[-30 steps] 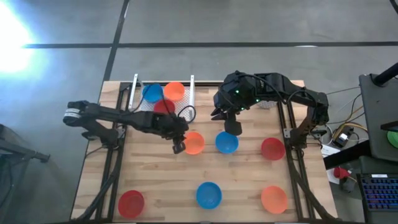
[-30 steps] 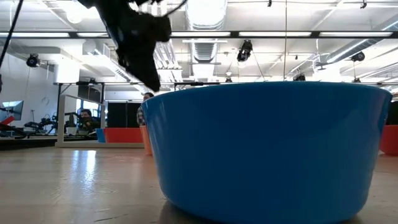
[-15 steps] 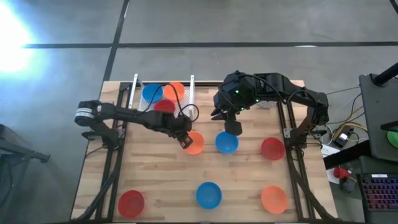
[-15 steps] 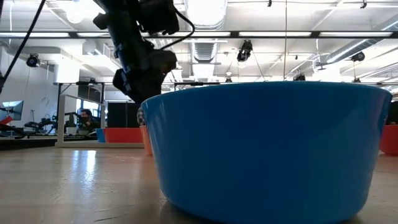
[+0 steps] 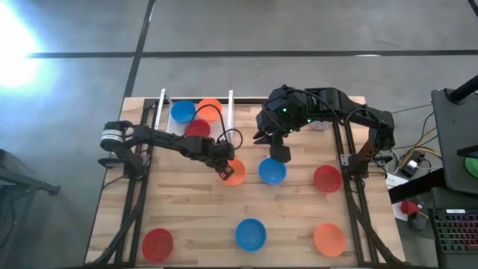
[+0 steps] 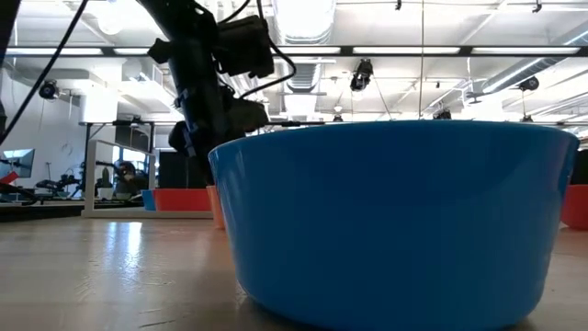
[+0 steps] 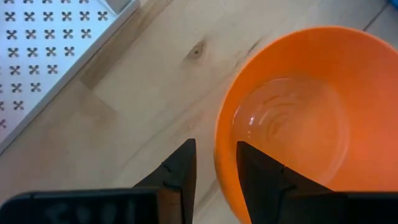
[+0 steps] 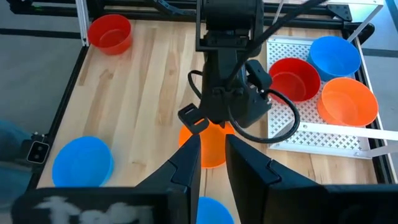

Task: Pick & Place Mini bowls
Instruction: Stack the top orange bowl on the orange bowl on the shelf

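Note:
In the high view my left gripper (image 5: 224, 171) is down at the left edge of an orange mini bowl (image 5: 234, 172) that sits on the table's middle. In the left wrist view my left gripper (image 7: 216, 168) is open. One finger stands inside the orange bowl (image 7: 292, 118) and one outside, with the rim between them. My right gripper (image 5: 280, 153) waits above a blue bowl (image 5: 272, 172), its fingers a narrow gap apart (image 8: 212, 155). It sees the left arm over the orange bowl (image 8: 211, 152). My left gripper comes from above, pointing down, astride the orange bowl's rim (image 7: 219, 155) on the side facing the tray. A strip of wood shows between the outer finger (image 7: 183, 171) and the rim. Whether the inner finger (image 7: 258, 171) touches the wall, I cannot tell. The bowl rests on the table.
A perforated white tray (image 5: 224, 123) at the far left holds a blue (image 5: 183, 112), an orange (image 5: 210, 110) and a red bowl (image 5: 198, 128). On the wood stand two red (image 5: 326, 178), two blue (image 5: 251, 234) and two orange bowls (image 5: 328, 239).
My left gripper has moved toward the table's right and come down at the orange bowl, ending astride its rim. The bowl has stayed in place.

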### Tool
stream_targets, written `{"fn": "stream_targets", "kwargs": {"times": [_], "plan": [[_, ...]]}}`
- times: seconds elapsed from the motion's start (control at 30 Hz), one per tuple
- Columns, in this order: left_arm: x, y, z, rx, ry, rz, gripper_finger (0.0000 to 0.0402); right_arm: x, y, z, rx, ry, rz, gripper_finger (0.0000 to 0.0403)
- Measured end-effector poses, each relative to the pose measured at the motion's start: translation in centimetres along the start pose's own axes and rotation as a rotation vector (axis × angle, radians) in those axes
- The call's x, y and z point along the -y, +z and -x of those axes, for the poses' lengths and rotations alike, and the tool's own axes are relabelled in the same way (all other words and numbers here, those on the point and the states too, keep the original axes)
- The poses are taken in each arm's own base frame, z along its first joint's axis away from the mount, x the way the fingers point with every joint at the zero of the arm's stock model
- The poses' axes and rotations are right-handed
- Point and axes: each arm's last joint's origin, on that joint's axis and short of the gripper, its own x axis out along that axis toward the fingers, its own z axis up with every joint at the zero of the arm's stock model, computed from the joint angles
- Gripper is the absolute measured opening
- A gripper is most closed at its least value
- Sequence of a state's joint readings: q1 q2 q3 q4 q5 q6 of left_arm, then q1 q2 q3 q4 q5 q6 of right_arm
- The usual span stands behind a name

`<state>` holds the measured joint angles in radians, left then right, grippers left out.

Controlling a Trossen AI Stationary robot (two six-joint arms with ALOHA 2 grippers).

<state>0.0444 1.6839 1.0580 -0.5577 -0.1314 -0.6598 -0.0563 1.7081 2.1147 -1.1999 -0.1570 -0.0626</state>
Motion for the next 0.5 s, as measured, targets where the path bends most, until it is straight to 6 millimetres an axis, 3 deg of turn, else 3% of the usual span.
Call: {"fn": "stream_targets", "kwargs": {"times": [0.23,0.43,0.5], "plan": [[0.1,-0.2,-0.7,-0.028,0.003,-0.004,0.0101,0.0,0.0,0.0,0.000,0.000,-0.003,0.0072],[0.1,-0.4,-1.2,-0.074,-0.027,-0.012,0.0016,0.0,0.0,0.0,0.001,0.000,-0.003,0.0065],[0.1,-0.3,-1.0,-0.072,-0.033,-0.011,0.0008,0.0,0.0,0.0,0.002,0.000,-0.002,0.0064]]}}
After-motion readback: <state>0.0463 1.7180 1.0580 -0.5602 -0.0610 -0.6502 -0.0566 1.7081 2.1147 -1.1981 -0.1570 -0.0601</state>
